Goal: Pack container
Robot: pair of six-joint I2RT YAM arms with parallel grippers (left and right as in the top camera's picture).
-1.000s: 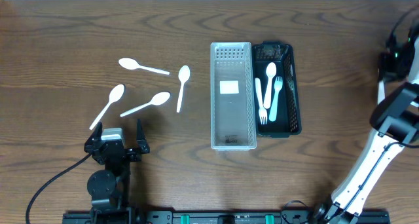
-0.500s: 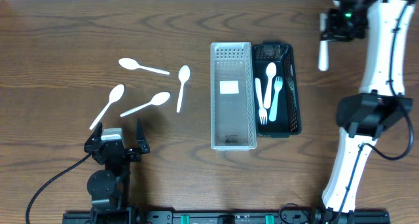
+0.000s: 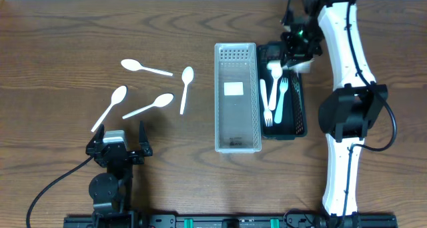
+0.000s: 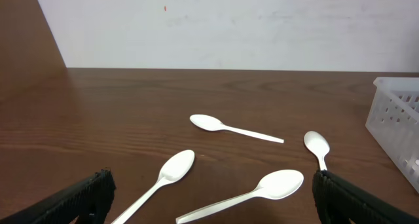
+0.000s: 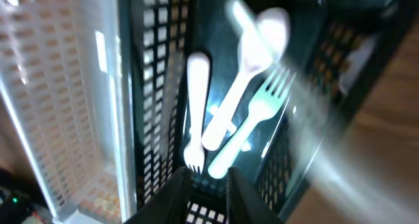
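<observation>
Several white plastic spoons lie on the table at the left: (image 3: 145, 68), (image 3: 110, 107), (image 3: 149, 105), (image 3: 185, 88). They also show in the left wrist view (image 4: 236, 128), (image 4: 160, 185), (image 4: 249, 194), (image 4: 319, 149). My left gripper (image 3: 121, 136) (image 4: 209, 207) is open and empty, just in front of them. A black mesh basket (image 3: 298, 101) (image 5: 163, 86) holds a spoon (image 3: 277, 88) (image 5: 249, 73) and two forks (image 3: 285, 87) (image 3: 267, 111). My right gripper (image 3: 294, 49) (image 5: 211, 191) hovers over the basket's far end, jaws nearly closed. A white utensil (image 3: 303, 65) shows beside it, blurred.
A clear perforated bin (image 3: 235, 51) (image 4: 396, 119) (image 5: 59, 86) stands against the basket's left side, with only a white label inside. The right arm stretches from the front edge up across the table's right side.
The right arm swung in from the far right edge to above the black basket, carrying a white utensil. The left arm and the spoons have not moved.
</observation>
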